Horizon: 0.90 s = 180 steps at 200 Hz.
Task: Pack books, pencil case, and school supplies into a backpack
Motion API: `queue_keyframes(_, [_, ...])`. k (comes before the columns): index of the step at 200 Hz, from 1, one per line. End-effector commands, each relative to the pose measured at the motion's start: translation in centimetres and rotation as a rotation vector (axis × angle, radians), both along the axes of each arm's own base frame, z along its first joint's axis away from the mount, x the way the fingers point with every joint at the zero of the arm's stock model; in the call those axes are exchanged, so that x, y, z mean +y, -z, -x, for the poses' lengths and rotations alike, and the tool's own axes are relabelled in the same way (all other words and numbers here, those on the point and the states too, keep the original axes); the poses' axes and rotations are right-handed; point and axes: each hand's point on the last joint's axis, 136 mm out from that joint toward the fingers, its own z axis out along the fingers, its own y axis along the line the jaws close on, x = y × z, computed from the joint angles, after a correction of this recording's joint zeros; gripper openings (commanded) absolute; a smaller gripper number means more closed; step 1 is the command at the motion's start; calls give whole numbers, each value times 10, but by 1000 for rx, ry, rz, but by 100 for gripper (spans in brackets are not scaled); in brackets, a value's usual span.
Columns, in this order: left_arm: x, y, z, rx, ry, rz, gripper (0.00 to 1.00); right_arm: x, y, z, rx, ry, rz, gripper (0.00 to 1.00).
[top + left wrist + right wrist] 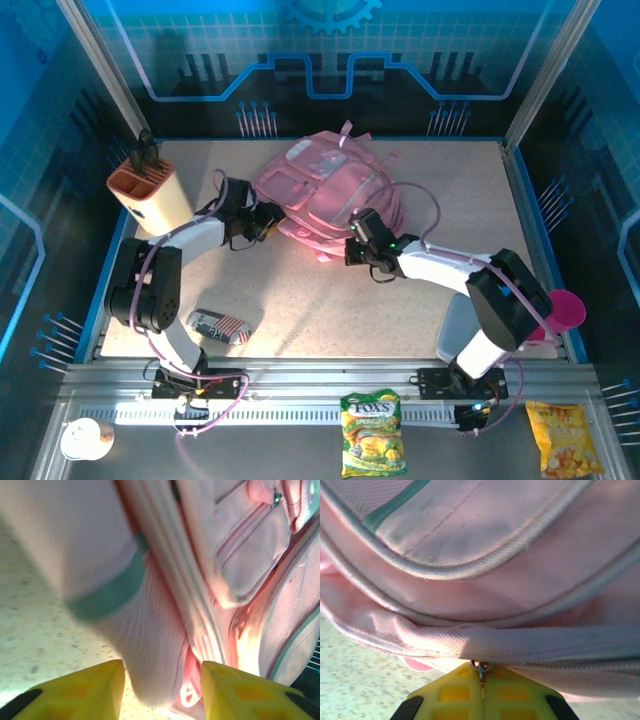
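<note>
The pink backpack (325, 190) lies flat at the back middle of the table. My left gripper (262, 217) is at its left edge; in the left wrist view the gripper (161, 672) stands open, with a fold of the pink backpack (165, 630) and a pink loop between the yellow fingers (90, 690). My right gripper (353, 243) is at the bag's near right edge; in the right wrist view the gripper (482, 672) is shut on a small metal zipper pull (480, 665) under the backpack's seam (485, 640). The striped pencil case (220, 325) lies at the front left. A flat pale blue book (452, 335) lies partly under the right arm.
A beige holder with an orange top (150, 195) stands at the left edge. A pink cup (562, 310) sits at the right edge. Off the table in front are two snack bags (372, 432) (562, 438) and a white cup (83, 438).
</note>
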Motion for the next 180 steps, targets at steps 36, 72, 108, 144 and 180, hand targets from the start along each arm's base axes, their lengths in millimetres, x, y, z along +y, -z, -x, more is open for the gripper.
queue_keyframes(36, [6,-5,33,-16,-91,137,62,100,-23,1,1,-241,-151,0])
queue_keyframes(72, [-9,4,41,1,-82,249,63,130,-21,9,39,-299,-196,0])
queue_keyframes(108, [-10,10,39,5,-91,245,63,137,-18,16,61,-318,-202,0])
queue_keyframes(144, [-13,13,31,13,-90,255,61,139,-16,19,77,-321,-207,0])
queue_keyframes(180, [-18,14,19,11,-88,258,50,138,-15,21,85,-323,-200,0])
